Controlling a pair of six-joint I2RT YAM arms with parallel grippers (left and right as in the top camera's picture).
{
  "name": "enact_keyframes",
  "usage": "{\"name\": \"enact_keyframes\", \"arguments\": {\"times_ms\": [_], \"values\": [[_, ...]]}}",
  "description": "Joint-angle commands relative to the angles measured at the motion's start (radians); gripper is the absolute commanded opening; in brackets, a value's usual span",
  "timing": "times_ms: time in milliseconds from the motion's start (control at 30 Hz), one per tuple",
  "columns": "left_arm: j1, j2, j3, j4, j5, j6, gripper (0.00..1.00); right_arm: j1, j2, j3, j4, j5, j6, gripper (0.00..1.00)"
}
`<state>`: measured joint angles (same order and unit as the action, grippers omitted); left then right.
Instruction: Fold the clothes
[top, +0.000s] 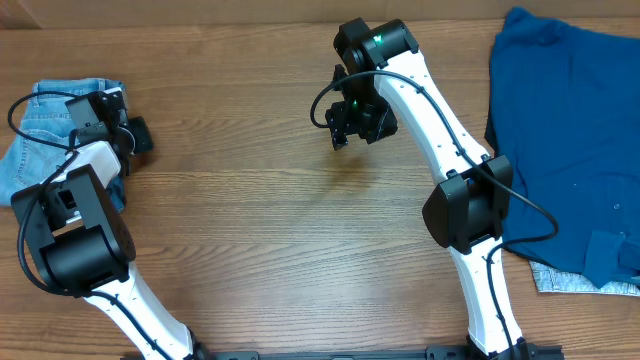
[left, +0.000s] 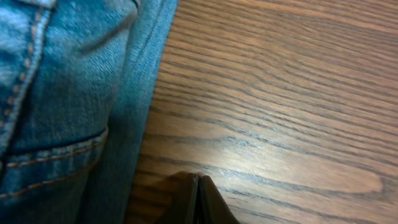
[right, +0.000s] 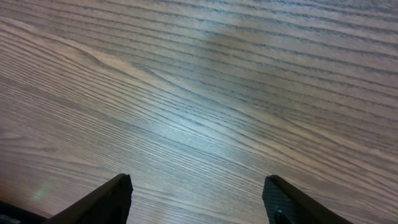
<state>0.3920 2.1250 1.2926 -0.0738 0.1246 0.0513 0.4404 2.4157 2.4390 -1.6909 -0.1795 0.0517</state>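
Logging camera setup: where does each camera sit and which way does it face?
Overhead: above the table, looking down; left arm, right arm, jeans, dark blue garment.
Left wrist: on left arm, facing jeans edge and table; shut left claw below.
Right wrist: on right arm, facing bare table; open right claw below.
Shared: jeans, in overhead and left wrist.

One wooden table (top: 270, 230) carries two grippers, namely the left gripper (top: 140, 135) and the right gripper (top: 345, 128). Three textile items lie on it: one pair of denim jeans (top: 45, 110), one dark blue garment (top: 565, 130), and what appears to be one pale cloth (top: 575, 282), which is mostly covered.
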Motion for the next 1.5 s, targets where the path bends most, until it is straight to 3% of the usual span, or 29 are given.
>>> {"name": "enact_keyframes", "arguments": {"times_ms": [0,400,1067,1200,1233,1300,1333,1467], "values": [[0.000,0.029,0.031,-0.005,-0.119,-0.014,0.06,0.003,-0.009,0.023,0.002,-0.010,0.005,0.72],[0.014,0.029,0.217,-0.121,-0.132,-0.013,0.07,0.003,-0.009,0.023,0.002,-0.010,0.005,0.72],[0.094,0.029,0.224,-0.162,-0.134,-0.002,0.07,0.002,-0.009,0.023,0.013,-0.010,0.005,0.72],[0.089,0.029,0.224,-0.166,-0.061,0.011,0.08,0.002,-0.009,0.023,0.017,-0.010,0.005,0.72],[0.085,0.028,0.224,-0.170,-0.029,0.017,0.10,0.003,-0.009,0.023,0.017,-0.010,0.005,0.72],[0.073,0.019,0.230,-0.195,0.024,0.029,0.44,0.002,-0.009,0.023,0.017,-0.010,0.005,0.72],[0.068,0.009,0.239,-0.218,0.050,0.045,0.54,0.003,-0.009,0.023,0.017,-0.010,0.005,0.72],[0.066,-0.070,0.301,-0.327,0.090,0.054,0.61,0.002,-0.009,0.023,0.017,-0.009,0.004,0.72]]}}
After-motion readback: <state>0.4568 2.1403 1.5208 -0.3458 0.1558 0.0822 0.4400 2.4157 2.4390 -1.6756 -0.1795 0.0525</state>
